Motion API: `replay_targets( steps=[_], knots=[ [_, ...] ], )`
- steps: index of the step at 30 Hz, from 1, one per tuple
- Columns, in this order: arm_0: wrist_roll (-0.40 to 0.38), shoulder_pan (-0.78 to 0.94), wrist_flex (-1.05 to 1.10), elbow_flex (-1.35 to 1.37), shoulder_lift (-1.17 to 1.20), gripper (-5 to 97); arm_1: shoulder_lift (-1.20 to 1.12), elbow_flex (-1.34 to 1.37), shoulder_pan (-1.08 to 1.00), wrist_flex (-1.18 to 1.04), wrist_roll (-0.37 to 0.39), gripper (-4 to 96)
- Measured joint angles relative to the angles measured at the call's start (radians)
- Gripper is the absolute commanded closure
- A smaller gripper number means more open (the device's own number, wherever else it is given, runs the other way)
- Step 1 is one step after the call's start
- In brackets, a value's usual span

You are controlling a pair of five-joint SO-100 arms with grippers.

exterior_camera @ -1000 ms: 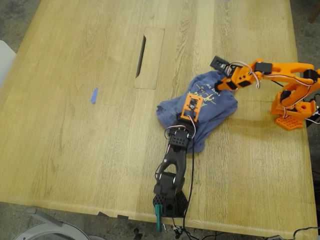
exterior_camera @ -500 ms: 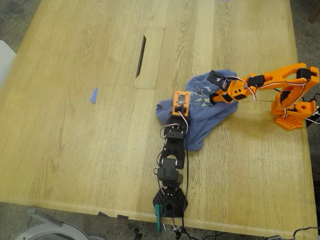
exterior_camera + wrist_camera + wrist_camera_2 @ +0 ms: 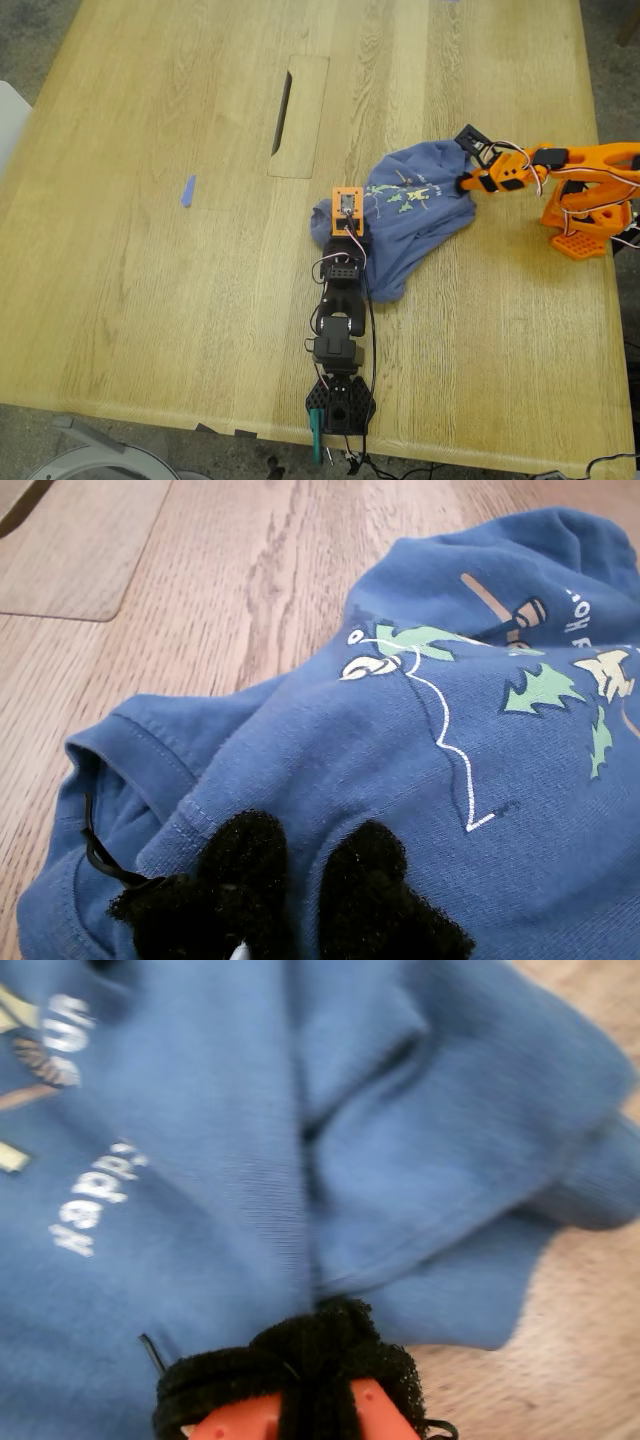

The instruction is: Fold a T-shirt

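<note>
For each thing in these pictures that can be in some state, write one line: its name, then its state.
T-shirt: crumpled in a heap on the table, print facing up, not folded.
My first tool: shut on the T-shirt near a hem.
My second tool: shut on the T-shirt's edge.
Table: bare wood.

The T-shirt (image 3: 410, 215) is slate-blue and lies crumpled right of centre in the exterior view. Its green print and white lettering face up.

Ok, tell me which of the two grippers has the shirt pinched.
My second gripper, on the orange arm at the exterior view's right: the T-shirt bunches into its closed pads. My first gripper, on the black arm, shows a gap between its pads.
</note>
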State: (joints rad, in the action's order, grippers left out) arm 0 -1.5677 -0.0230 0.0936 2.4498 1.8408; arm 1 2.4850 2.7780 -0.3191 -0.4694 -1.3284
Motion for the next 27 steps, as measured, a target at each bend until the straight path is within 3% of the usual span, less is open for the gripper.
replay_targets(
  steps=[6,10,16,21,27],
  knots=[
    [0.005,-0.146,-0.104,0.002,0.143,69,-0.015,-0.169,-0.032,-0.127,-0.008,91.2],
    [0.014,-0.265,-0.224,0.000,0.272,75,-0.120,-0.347,0.009,-0.179,-0.009,91.2],
    [0.032,-0.354,-0.410,-0.037,0.356,92,-0.391,-0.661,0.126,-0.179,-0.009,91.2],
    [0.034,-0.348,-0.396,-0.017,0.357,92,-0.640,-0.819,0.222,-0.081,-0.014,91.2],
    [0.029,-0.256,-0.252,0.176,0.357,92,-0.808,-0.785,0.258,0.143,-0.014,91.2]
  ],
)
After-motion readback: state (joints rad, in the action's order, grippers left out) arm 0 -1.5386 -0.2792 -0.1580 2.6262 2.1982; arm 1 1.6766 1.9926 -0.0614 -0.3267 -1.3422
